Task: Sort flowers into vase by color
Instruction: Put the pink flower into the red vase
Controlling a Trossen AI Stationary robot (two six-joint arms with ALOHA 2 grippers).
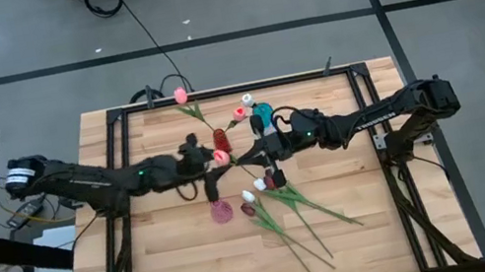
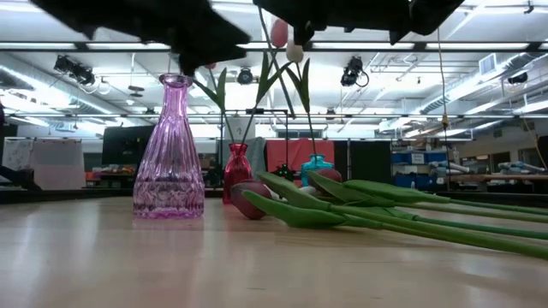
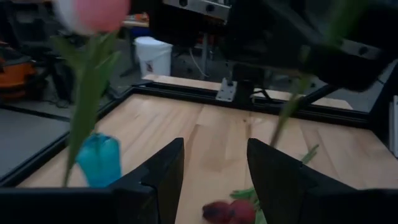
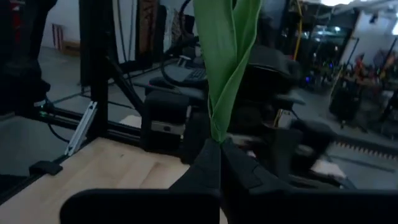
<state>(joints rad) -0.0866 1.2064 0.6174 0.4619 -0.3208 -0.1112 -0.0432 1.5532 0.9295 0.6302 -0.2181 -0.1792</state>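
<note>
My right gripper hovers over the table's middle, shut on a tulip whose pink head points toward my left gripper. That gripper is open, level, and a short way from the head. A red vase and a teal vase stand just beyond, each with tulips in it. A pink glass vase stands on the near side. Several tulips lie flat on the wood beside it, with a maroon head under my right gripper. My right gripper pinches the tulip's green stem and leaf base between its two fingers. The leaves rise straight out beyond the fingertips. The flower is lifted clear of the table.
The three vases stand close together around both grippers. Loose stems spread toward the near right. The table's black frame runs along its edges. Bare wood shows at the near left.
</note>
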